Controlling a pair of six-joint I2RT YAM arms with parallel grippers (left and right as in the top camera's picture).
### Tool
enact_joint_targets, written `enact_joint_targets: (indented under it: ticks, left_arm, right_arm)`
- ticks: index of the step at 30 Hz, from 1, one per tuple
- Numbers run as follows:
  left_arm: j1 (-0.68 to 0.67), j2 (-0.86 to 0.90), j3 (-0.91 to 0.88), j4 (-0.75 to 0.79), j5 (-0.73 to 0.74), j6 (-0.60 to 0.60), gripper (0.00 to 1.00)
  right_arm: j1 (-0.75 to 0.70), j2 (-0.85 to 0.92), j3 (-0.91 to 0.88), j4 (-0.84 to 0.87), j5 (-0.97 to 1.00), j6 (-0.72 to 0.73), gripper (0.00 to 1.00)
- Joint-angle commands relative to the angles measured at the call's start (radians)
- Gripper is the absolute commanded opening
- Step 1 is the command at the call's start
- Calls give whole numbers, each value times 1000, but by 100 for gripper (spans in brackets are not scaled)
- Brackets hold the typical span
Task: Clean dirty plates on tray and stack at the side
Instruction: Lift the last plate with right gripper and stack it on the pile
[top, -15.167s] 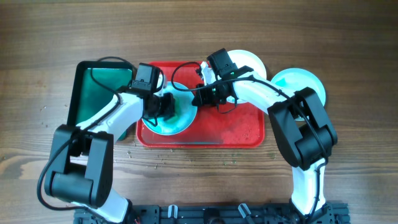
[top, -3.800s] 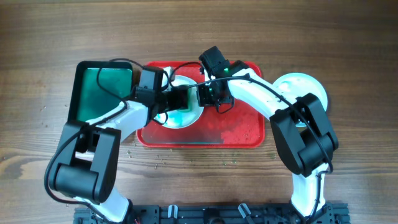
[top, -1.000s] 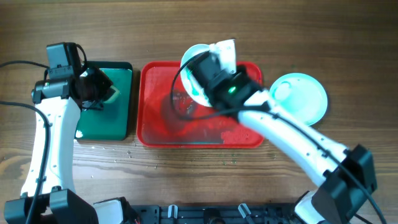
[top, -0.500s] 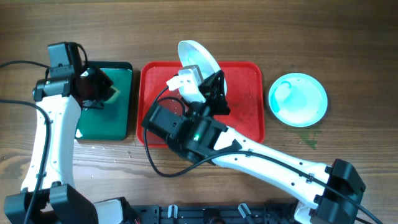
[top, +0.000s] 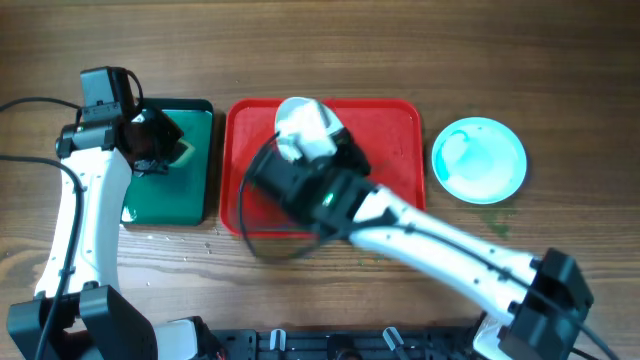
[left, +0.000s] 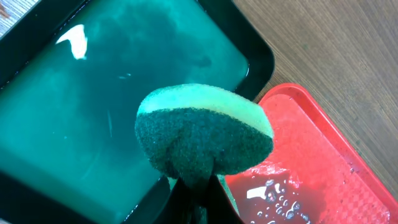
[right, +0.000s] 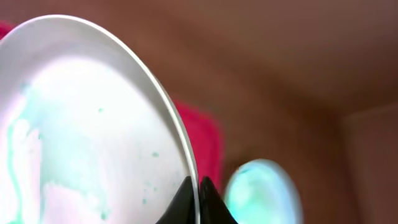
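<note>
My right gripper (right: 198, 190) is shut on the rim of a white plate (right: 81, 124) with faint teal smears and holds it tilted above the red tray (top: 400, 125). In the overhead view this plate (top: 298, 112) is a blurred white shape over the tray's back half. A teal-smeared plate (top: 480, 160) lies on the table right of the tray and also shows in the right wrist view (right: 264, 190). No third plate is in view. My left gripper (left: 199, 193) is shut on a green sponge (left: 205, 130) above the green tray.
The dark green tray (top: 195, 190) holds teal water and stands left of the red tray; its rim (left: 261, 56) nearly touches it. The red tray's floor (left: 311, 162) is wet with droplets. My right arm (top: 450, 255) stretches diagonally across the table's front right.
My right arm has swung with the plate, which has come up from low in the red tray to over the tray's back middle. My left arm and the sponge have moved up and across from the red tray to over the green tray.
</note>
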Motion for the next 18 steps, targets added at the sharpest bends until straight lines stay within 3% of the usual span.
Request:
enact_joint_targets:
  ticks: [1,5,7,9,12,18]
  left_arm:
    - [-21,8,-6,4,-6,-14,4]
    - [-40,8,-6,4,-6,-14,4]
    - [-41,8,-6,4,-7,-14,4]
    - [-41,8,-6,3,-16,-6,4]
    - [-41,8,-6,4,-18,-6,4]
    - [-41,8,-6,-3,-42,-6,4]
  right_arm:
    - [-198,-8,3,22,-572,-63,4]
    - [-474,-37,3,40,-992,-74,4]
    - [-660,-47,3,14,-1099,-37,4]
    - [-931,-46,-4,-93,-1084,30,4]
    - [-1158,-46,-48,-104,-1002,30,4]
    - [-1331,-46,-181,-50,-924,38,4]
